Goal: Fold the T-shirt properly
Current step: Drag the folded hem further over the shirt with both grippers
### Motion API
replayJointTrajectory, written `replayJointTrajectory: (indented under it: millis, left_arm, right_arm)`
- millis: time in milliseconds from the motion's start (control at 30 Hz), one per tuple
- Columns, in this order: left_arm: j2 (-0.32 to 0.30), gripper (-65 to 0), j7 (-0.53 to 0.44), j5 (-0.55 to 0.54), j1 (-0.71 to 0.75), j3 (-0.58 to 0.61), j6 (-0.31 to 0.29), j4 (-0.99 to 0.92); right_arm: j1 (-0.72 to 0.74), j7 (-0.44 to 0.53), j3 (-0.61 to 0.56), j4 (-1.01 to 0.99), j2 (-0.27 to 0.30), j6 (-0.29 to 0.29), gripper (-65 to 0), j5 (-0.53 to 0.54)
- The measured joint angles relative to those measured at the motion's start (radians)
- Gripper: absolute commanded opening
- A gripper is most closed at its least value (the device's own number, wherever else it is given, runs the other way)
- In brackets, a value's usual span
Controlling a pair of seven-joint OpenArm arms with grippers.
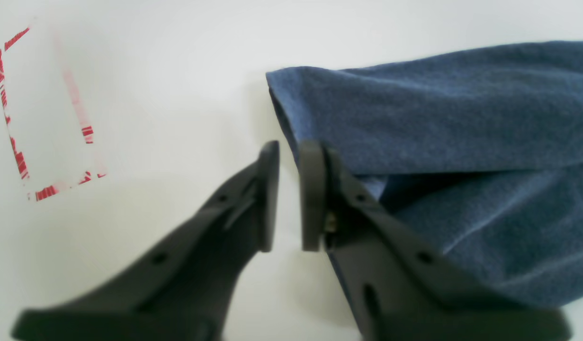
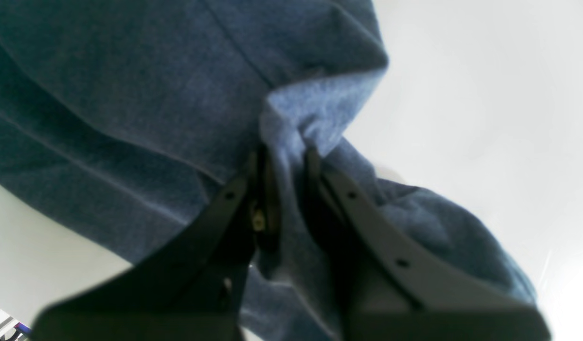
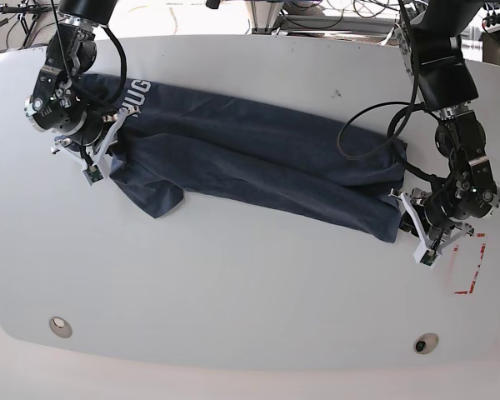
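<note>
- Lying across the white table (image 3: 233,275), the T-shirt (image 3: 258,162) stretches as a long folded band from upper left to right of centre in the base view.
- Right gripper (image 2: 285,158) is clenched on a bunched fold of the cloth at the frame's left end.
- Left gripper (image 1: 288,194) has its fingers parted, nothing between them, at the shirt's right-end corner.
- Red tape marks (image 1: 16,156) lie beside it.

The T-shirt (image 1: 461,118) was matt, fuzzy heathered cloth; the table (image 3: 250,283) smooth white; gripper fingers (image 1: 267,189) matt black plastic.
</note>
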Motion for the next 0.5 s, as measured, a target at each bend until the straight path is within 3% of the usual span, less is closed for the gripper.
replayJointTrajectory:
  millis: [100,167,300,500]
  left_arm:
    - [0.007,-27.9,0.007,0.002,-0.037,-0.034,0.0,-0.049]
    - [0.014,-23.5,-0.003,-0.006,-0.074,-0.072,0.001,-0.097]
    - [0.028,-23.3,-0.05,-0.003,-0.143,-0.151,0.056,-0.208]
    - [0.022,-23.5,-0.101,0.002,-0.2,-0.177,0.084,-0.39]
  right_arm:
    - [0.001,0.0,-0.002,0.0,0.003,0.0,-62.9,0.0]
    - [0.002,0.0,-0.002,0.0,0.003,0.0,-62.9,0.0]
    - [0.006,-0.001,-0.002,0.0,-0.014,0.0,-62.9,-0.003]
    - [0.005,0.0,-0.004,0.0,-0.023,0.0,-62.9,0.0]
